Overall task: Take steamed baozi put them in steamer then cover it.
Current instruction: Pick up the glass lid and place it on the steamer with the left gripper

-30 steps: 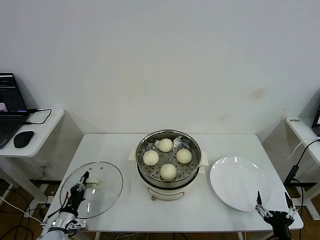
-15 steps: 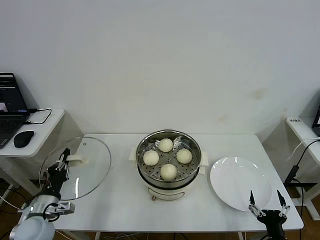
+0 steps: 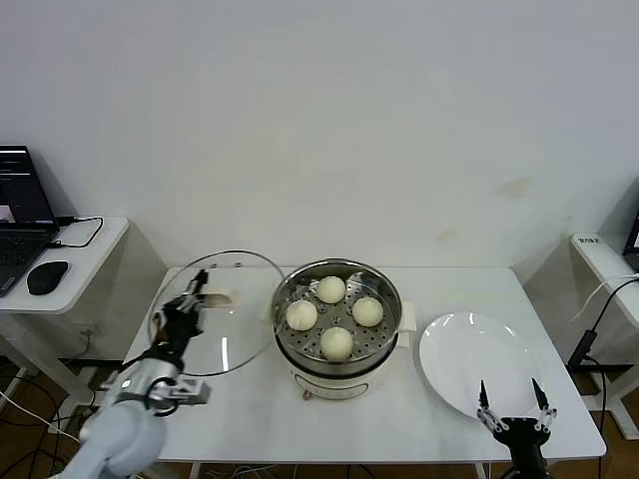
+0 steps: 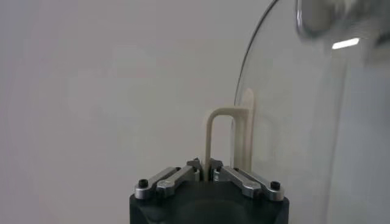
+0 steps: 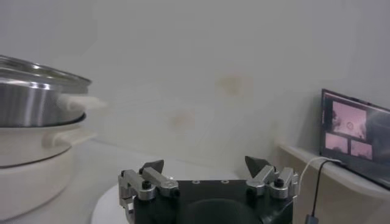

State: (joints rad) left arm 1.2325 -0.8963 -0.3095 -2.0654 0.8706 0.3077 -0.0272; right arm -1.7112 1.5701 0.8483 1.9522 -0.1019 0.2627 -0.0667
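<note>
A: Which step is this?

B: The covering, I judge; all four baozi (image 3: 335, 313) sit in the steamer (image 3: 337, 327) at the middle of the table (image 3: 250, 399), so loading looks done.

A: And the cover?

B: The cover (image 3: 214, 311) hangs in the air, tilted, just left of the steamer, its edge near the steamer's rim; I cannot tell if they touch; the left gripper (image 3: 187, 297) is clamped on its cream handle (image 4: 224, 139), jaws pinched together on the loop.

A: The right arm?

B: Parked; the right gripper (image 3: 511, 403) waits at the near edge of the plate (image 3: 479, 365), fingers spread wide, holding nothing.

A: What does the next move call for?

B: Carry the cover rightwards until it is centred over the steamer; level it; lower it so the metal rim seats all round; only then let go.
</note>
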